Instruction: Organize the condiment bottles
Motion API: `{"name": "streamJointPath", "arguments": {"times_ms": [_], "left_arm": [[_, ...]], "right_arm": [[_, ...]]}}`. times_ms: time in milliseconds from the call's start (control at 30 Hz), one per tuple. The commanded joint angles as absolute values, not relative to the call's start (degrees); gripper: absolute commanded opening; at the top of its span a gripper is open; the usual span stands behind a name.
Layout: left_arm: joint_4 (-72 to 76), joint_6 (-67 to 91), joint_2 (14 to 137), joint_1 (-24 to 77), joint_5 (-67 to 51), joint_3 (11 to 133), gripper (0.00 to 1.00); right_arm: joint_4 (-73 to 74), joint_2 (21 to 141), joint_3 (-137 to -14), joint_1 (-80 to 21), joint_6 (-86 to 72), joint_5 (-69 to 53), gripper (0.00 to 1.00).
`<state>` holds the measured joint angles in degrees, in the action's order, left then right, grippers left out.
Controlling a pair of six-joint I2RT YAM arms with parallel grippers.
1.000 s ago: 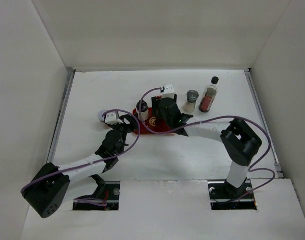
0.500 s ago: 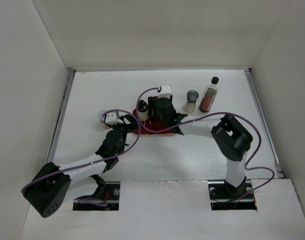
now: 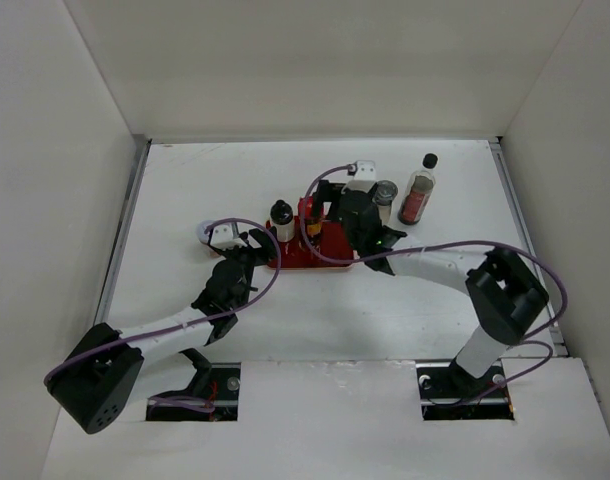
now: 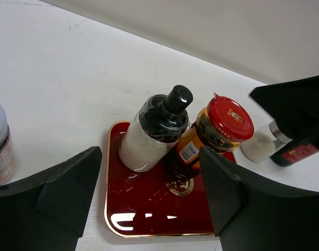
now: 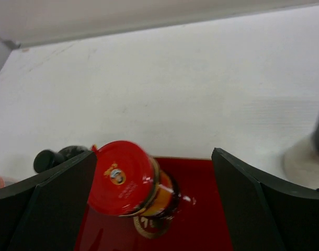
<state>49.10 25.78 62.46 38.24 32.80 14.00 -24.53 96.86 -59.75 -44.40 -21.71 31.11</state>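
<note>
A red tray [image 3: 330,255] holds the black-capped white bottle [image 3: 282,220] [image 4: 149,138] and the red-lidded jar [image 5: 125,175] [image 4: 222,123], side by side and upright. My right gripper [image 5: 154,154] [image 3: 315,218] hangs open above the jar, which sits close to its left finger with a wide gap on the other side. My left gripper [image 4: 150,172] [image 3: 263,250] is open at the tray's left edge, holding nothing. The pink-lidded jar [image 3: 203,232] stands left of the tray. To the tray's right are the grey-lidded jar [image 3: 386,193] and the tall black-capped bottle [image 3: 418,192].
White walls close in the table on three sides, with a metal rail [image 3: 125,230] along the left edge. The right arm's forearm [image 3: 435,265] stretches across the table to the right of the tray.
My right gripper has opened wide off the red-lidded jar and risen a little, leaving the jar standing on the tray. The left gripper has opened a little and stayed put.
</note>
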Motion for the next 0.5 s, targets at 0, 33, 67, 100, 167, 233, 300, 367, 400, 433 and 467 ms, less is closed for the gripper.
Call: {"name": "streamJointPath", "arguments": {"times_ms": [0,33,67,100,167,233,300,367,400,433,467], "left_arm": [[51.7,26.5,62.0,38.0,32.3,14.5,0.74],[51.7,26.5,61.6,38.2,32.3,14.4,0.74],[51.9,26.5,61.4,38.2,32.3,14.2,0.74],[52.1,26.5,61.6,38.0,32.4,14.2,0.74],[52.1,26.7,62.4,37.7,32.3,14.2,0.74],[51.7,26.8,62.2,37.9,32.3,14.5,0.74],[51.7,26.8,61.4,38.2,32.3,14.3,0.74],[51.9,26.8,61.6,37.8,32.3,14.2,0.74],[51.9,27.0,62.0,37.7,32.3,14.2,0.74],[51.9,27.0,62.3,37.7,32.3,14.3,0.74],[51.7,27.1,62.4,37.8,32.3,14.5,0.74]], "right_arm": [[-25.6,92.7,-57.1,-40.5,-22.2,35.0,0.98],[-25.0,92.3,-56.9,-38.9,-22.0,36.3,0.98],[-23.7,91.6,-56.8,-37.4,-21.9,37.5,0.98],[-22.1,91.2,-57.2,-36.1,-21.6,38.3,0.99],[-18.2,91.0,-58.9,-33.5,-20.2,39.4,0.99],[-15.5,91.2,-60.5,-31.6,-18.9,39.0,1.0],[-14.0,91.6,-61.5,-30.4,-17.6,39.4,1.0],[-13.0,91.9,-62.0,-29.4,-17.0,39.1,1.0],[-12.5,92.3,-62.3,-29.0,-17.0,38.9,1.0],[-12.0,92.5,-62.7,-28.7,-17.1,38.4,1.0],[-11.8,93.0,-62.9,-28.6,-17.2,38.0,1.0]]}}
